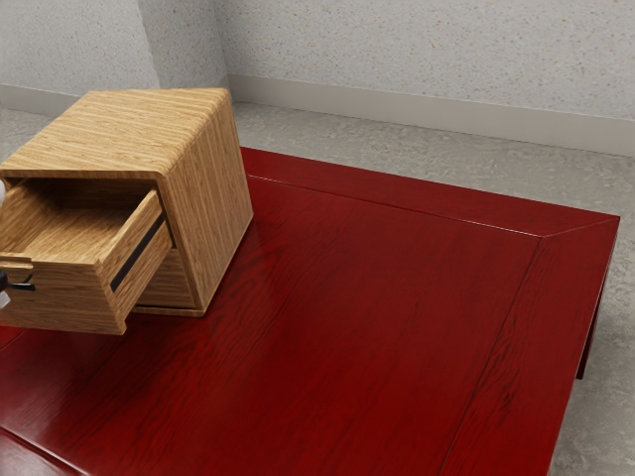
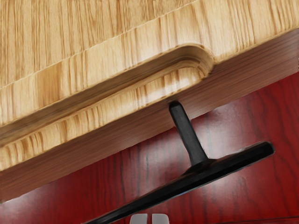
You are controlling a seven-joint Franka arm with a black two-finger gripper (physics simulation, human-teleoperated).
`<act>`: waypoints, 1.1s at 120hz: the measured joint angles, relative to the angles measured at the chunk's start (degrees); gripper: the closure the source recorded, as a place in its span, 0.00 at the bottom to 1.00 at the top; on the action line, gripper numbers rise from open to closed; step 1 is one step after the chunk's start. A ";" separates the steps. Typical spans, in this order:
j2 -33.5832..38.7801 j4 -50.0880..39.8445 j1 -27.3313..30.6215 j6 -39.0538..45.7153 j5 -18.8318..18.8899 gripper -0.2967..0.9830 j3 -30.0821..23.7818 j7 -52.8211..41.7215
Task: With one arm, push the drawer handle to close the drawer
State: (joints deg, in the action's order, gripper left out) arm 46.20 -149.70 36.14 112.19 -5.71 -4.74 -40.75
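Note:
At the exterior view's left edge, a small part of my gripper (image 1: 4,290) shows beside the dark handle (image 1: 27,286) on the front of the wooden drawer (image 1: 69,297). The drawer stands pulled out of its cabinet (image 1: 203,198), its inside visible. In the wrist view, the two grey tips of my gripper (image 2: 149,219) are side by side with only a thin gap, shut and holding nothing. They are close to the black handle's bar (image 2: 205,173), on the side away from the drawer front (image 2: 117,105). Whether they touch the bar I cannot tell.
The cabinet rests on a red wooden table (image 1: 347,327), near its far edge. Red tabletop extends from the cabinet toward the exterior view's right. A speckled wall (image 1: 427,50) rises beyond the grey floor (image 1: 327,124).

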 joint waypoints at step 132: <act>-12.36 8.28 -0.07 3.47 0.45 0.85 -0.31 -4.63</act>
State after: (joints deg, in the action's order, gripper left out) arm 33.84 -141.41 36.07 115.66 -5.26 -5.06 -45.38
